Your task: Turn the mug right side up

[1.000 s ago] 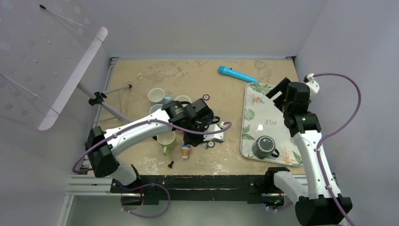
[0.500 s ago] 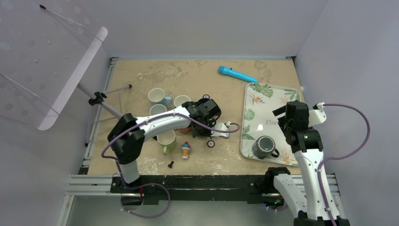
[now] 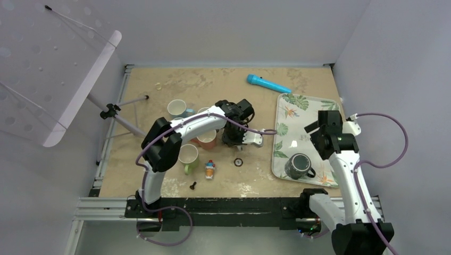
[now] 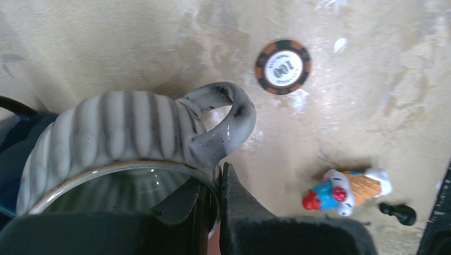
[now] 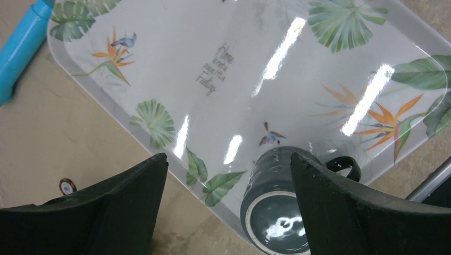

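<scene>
While left fingers (image 4: 239, 212) pinch the ribbed mug (image 4: 117, 127) and right fingers (image 5: 106, 212) hang spread, roll slowly, landing its base flat.

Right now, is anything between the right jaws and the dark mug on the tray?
Nothing visible. The right gripper hangs over the tray, jaws open; the dark mug stands alone on it. The blue tube lies beyond the tray. The left gripper pinches a ribbed mug well aside.
</scene>
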`<state>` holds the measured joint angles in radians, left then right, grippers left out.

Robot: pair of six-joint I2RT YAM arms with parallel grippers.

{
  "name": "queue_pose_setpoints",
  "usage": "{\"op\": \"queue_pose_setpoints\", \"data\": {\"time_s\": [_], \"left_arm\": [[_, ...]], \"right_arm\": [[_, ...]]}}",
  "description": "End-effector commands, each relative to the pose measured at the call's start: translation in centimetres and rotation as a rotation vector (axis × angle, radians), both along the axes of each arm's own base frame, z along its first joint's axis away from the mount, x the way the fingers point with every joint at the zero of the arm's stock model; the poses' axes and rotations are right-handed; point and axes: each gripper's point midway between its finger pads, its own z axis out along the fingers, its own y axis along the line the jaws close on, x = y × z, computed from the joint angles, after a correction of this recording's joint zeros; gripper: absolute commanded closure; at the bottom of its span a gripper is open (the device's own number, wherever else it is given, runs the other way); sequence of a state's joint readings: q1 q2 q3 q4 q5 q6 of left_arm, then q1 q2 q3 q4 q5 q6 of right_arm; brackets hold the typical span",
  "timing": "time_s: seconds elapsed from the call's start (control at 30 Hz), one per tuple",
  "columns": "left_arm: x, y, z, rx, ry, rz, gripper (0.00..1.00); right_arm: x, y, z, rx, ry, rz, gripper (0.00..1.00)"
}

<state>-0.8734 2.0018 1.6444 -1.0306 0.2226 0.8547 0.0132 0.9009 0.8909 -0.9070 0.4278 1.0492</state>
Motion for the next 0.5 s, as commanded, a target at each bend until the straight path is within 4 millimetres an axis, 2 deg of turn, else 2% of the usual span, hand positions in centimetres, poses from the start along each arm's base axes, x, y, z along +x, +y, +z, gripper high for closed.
{"op": "queue_pose_setpoints", "data": {"time_s": [0.0,0.13,0.2,0.27,0.47], "left_arm": [[2.8,-0.5,0.8,-0.010,-0.070,-0.041,1.00],[2.9,-0.8,0.9,-0.006,-0.041,-0.064,1.00],[2.8,-0.9,0.9,-0.009,-0.005,-0.076,0.97],[2.8,-0.9,0.9,-0.003,0.035,-0.078,0.87],[2.7,-0.6,1.2,0.000,0.044,-0.057,0.58]], "right_arm": [[-2.9,0.7,-2.6,0.081,0.149,-0.055,0.12],[-4.4,0.4,-4.5,0.129,0.169,-0.113,0.13],[-5.3,-0.5,-5.6,0.128,0.201,-0.169,0.13],[-6.6,-1.3,-6.4,0.120,0.261,-0.241,0.15],[-7.0,-1.3,-7.6,0.142,0.330,-0.277,0.15]]}}
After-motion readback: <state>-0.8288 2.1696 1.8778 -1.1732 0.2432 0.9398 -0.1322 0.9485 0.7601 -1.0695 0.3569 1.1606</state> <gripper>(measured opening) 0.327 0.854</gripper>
